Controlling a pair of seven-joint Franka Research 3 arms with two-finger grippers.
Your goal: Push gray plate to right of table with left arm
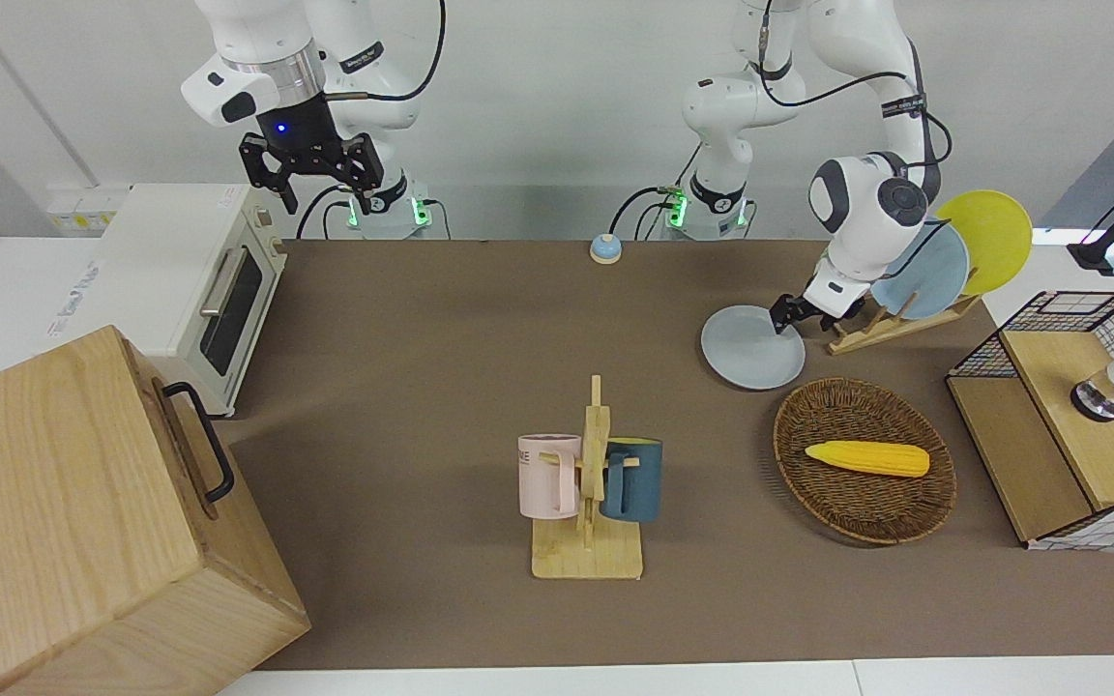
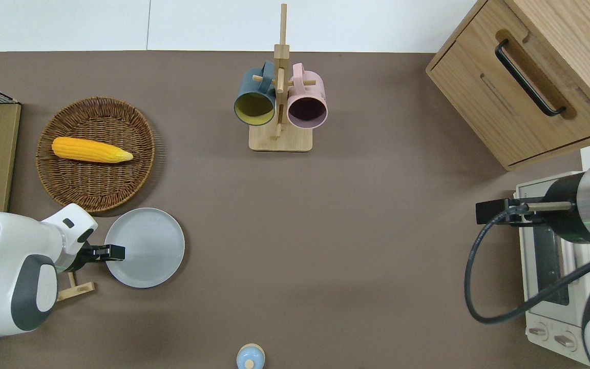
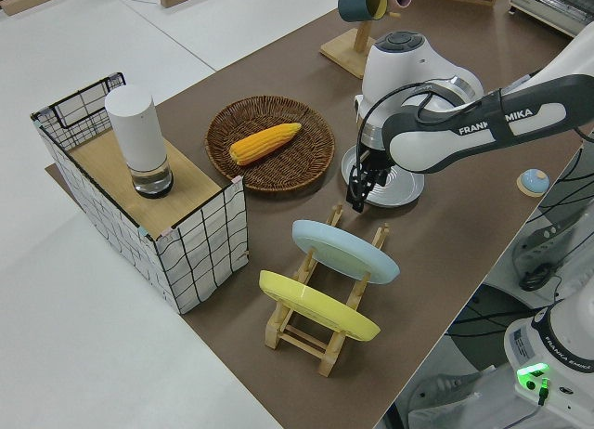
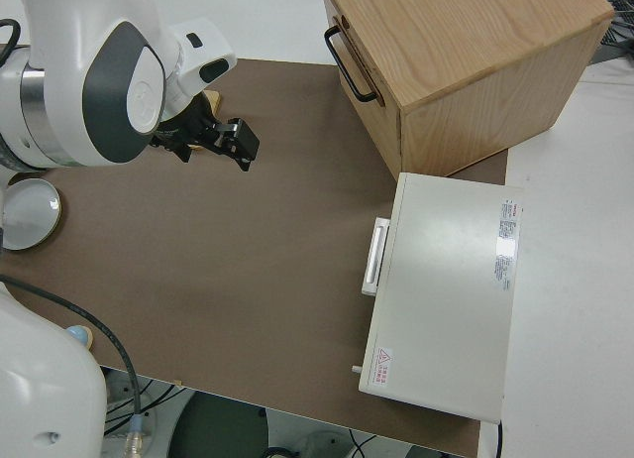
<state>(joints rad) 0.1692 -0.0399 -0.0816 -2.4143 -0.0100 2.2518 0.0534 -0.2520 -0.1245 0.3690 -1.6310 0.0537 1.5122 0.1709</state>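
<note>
Your left gripper (image 2: 113, 252) is sitting low at the gray plate (image 2: 147, 246), with its fingers (image 1: 781, 319) resting on the rim at the edge facing the left arm's end of the counter (image 2: 325, 230). You cannot tell from these views whether those fingers are open or closed, and they are not visibly gripping anything. The gray plate is lying flat on the counter, just beside the wicker basket (image 2: 95, 189) that is holding the corn cob (image 2: 90, 149), and nearer to the robots than that basket. The wooden plate rack (image 3: 320, 331) is standing close by toward the left arm's end, carrying a sky-blue plate (image 3: 343, 250) and a yellow plate (image 3: 316, 305) on edge. The mug stand (image 2: 279, 138) with a teal mug (image 2: 254, 97) and a pink mug (image 2: 307, 100) is standing well apart from the plate. Your right arm is parked, its fingers (image 1: 278, 193) spread apart and holding nothing.
</note>
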